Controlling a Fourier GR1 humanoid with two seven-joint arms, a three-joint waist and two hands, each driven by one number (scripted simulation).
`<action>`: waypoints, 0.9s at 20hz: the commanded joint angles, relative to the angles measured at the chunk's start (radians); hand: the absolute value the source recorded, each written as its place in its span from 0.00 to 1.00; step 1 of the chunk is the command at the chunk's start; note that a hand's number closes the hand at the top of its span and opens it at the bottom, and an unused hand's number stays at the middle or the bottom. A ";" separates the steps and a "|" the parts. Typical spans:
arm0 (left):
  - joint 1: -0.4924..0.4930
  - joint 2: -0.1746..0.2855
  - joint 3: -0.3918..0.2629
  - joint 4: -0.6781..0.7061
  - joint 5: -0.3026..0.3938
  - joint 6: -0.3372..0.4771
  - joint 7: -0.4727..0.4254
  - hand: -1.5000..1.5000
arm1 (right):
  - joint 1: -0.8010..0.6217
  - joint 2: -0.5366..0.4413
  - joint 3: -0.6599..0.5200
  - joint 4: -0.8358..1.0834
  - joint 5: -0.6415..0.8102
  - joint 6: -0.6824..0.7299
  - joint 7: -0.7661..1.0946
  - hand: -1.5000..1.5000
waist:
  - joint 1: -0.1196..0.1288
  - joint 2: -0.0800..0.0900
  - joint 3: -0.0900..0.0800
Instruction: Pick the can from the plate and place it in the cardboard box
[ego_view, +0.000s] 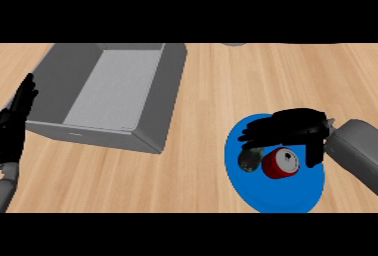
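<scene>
Reaching for the can (280, 164) on the blue plate (273, 197).
The right hand (288, 127) reaches for the upright red can; the grey box (111, 90) lies well apart on the surface (210, 100), and the left hand (16, 117) rests open at the left edge.

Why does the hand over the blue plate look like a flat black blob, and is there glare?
Head view: the right hand is so dark that it shows almost no shading; light is even, no glare on the counter; the red can has a bright silver top; the grey box is paler inside than outside.
</scene>
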 joint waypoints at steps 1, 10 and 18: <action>0.061 -0.035 -0.018 0.096 -0.008 0.004 0.052 0.50 | -0.014 -0.034 0.007 0.014 -0.009 0.065 -0.137 0.00 | -0.017 0.011 -0.026; 0.089 -0.050 -0.020 0.048 -0.011 -0.018 0.042 0.50 | -0.004 -0.027 0.053 0.037 -0.054 0.036 -0.227 0.00 | -0.012 0.012 -0.025; 0.072 -0.029 0.032 0.105 -0.012 -0.037 0.023 0.50 | -0.051 -0.063 0.095 -0.061 -0.034 0.055 -0.131 0.00 | -0.029 0.008 -0.027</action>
